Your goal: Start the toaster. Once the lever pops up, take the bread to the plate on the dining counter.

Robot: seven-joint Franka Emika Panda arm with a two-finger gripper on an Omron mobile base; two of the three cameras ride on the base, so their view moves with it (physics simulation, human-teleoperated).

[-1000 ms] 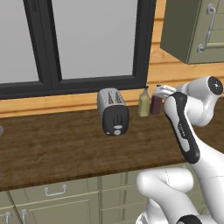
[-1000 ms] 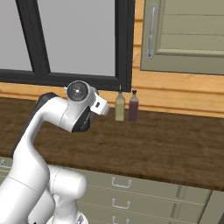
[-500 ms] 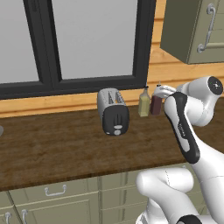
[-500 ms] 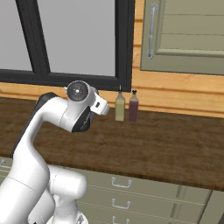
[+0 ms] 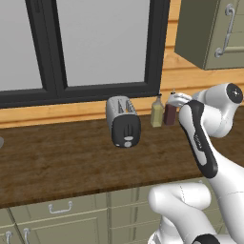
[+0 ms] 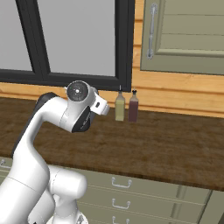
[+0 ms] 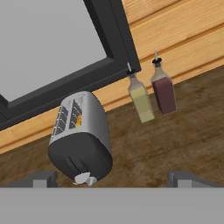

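Note:
The silver toaster (image 5: 122, 119) stands on the dark wood worktop under the window, its black end panel (image 5: 126, 133) facing the base. In the hand view the toaster (image 7: 81, 135) lies lower left, with a golden edge of the bread (image 7: 78, 120) showing in one slot. The pale lever (image 7: 83, 177) sits at the panel's low end. My gripper (image 7: 113, 179) hangs above and to the right of the toaster; its fingertips (image 7: 43, 178) stand wide apart, open and holding nothing. The plate and the dining counter are out of view.
An olive bottle (image 5: 157, 112) and a dark red bottle (image 5: 170, 114) stand against the wall just right of the toaster, close to my hand (image 5: 178, 99). A black window frame runs behind them. Drawered cabinets (image 5: 62, 219) sit under the worktop, and an upper cabinet (image 5: 209, 28) hangs at right.

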